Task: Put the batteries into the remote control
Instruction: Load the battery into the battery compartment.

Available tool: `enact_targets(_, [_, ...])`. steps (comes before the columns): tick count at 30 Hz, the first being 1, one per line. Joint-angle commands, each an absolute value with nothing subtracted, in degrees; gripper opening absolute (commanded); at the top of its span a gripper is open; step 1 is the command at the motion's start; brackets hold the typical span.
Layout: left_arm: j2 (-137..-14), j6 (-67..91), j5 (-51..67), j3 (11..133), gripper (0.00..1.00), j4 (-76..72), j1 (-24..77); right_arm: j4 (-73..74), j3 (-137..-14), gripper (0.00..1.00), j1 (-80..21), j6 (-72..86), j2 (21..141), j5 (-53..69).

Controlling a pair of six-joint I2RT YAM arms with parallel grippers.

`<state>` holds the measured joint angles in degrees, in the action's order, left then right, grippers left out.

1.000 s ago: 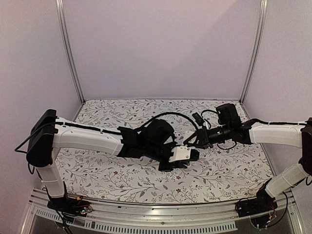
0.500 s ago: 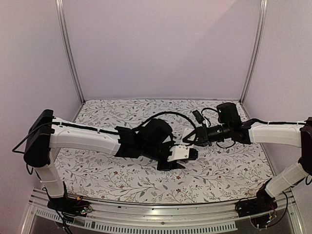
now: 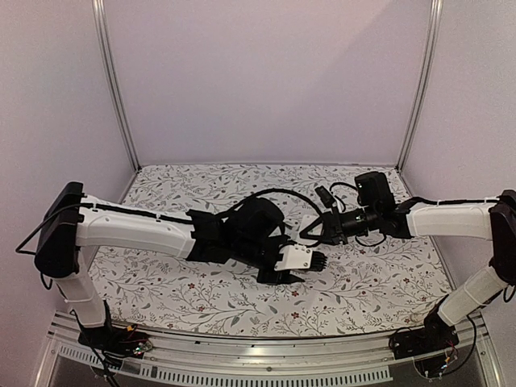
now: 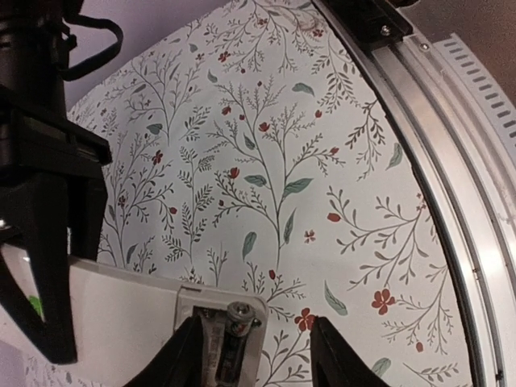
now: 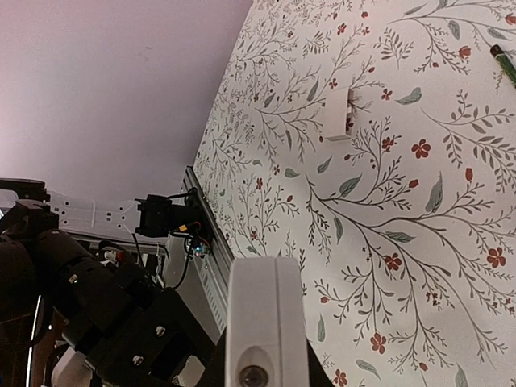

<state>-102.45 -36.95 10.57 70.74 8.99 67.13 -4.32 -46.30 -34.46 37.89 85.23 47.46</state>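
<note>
Table (image 3: pixel 185 193) shows floral cloth. Remote control (image 3: pixel 297 258) is held up above mid-table, clamped at one end by the closed right jaws. Left jaws stand part-open astride its battery bay (image 4: pixel 222 343), holding nothing. Light, rigid, slick plastic, so grip it across the long edges. One cell seems seated in the bay, and a second battery (image 5: pixel 504 63) lies loose.

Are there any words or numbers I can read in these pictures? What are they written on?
None: no word, number or sign can be read in any view.
remote control: the white side that shows is blank.
green patch at the remote's edge: too blurred to read.
cover plate lying on the flowery tablecloth: plain, no lettering.
</note>
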Motion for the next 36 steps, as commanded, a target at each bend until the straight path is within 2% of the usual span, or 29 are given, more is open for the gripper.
enact_targets(1, [-99.18,-39.17,8.41,70.84,0.46,8.06,67.41,-4.31,-45.99,0.00,-35.24,38.76,85.79,50.54])
enact_targets(5, [-96.75,-39.21,9.90,70.37,0.49,9.28,67.41,-4.33,-46.01,0.00,-35.15,38.60,86.28,50.49])
enact_targets(8, [-93.35,-33.94,9.83,68.34,0.57,7.34,67.10,-4.47,-46.19,0.00,-34.99,38.51,86.31,50.70])
enact_targets(9, [-91.90,-31.04,9.64,67.23,0.67,5.93,66.80,-4.67,-46.22,0.00,-34.99,38.50,86.26,50.85])
enact_targets(11, [-88.66,-24.02,8.47,65.02,0.97,3.65,65.86,-4.91,-46.31,0.00,-34.92,38.63,85.93,50.89])
enact_targets(12, [-87.44,-20.68,7.95,64.21,0.99,2.96,65.31,-4.96,-46.39,0.00,-34.93,38.62,85.63,51.00])
enact_targets(18, [-84.85,5.40,6.51,61.01,1.00,1.79,60.77,-5.49,-46.83,0.00,-34.75,38.38,84.84,51.07])
enact_targets(22, [-88.30,13.07,18.28,62.19,1.00,4.81,58.59,-5.71,-47.42,0.00,-34.75,38.45,85.02,51.21])
enact_targets(24, [-90.25,17.08,19.25,62.08,1.00,4.62,58.54,-5.96,-47.62,0.00,-34.72,38.56,85.14,51.32])
enact_targets(36, [-99.11,35.40,26.27,61.03,0.84,-6.67,59.68,-6.89,-48.34,0.00,-34.72,39.98,86.33,50.54])
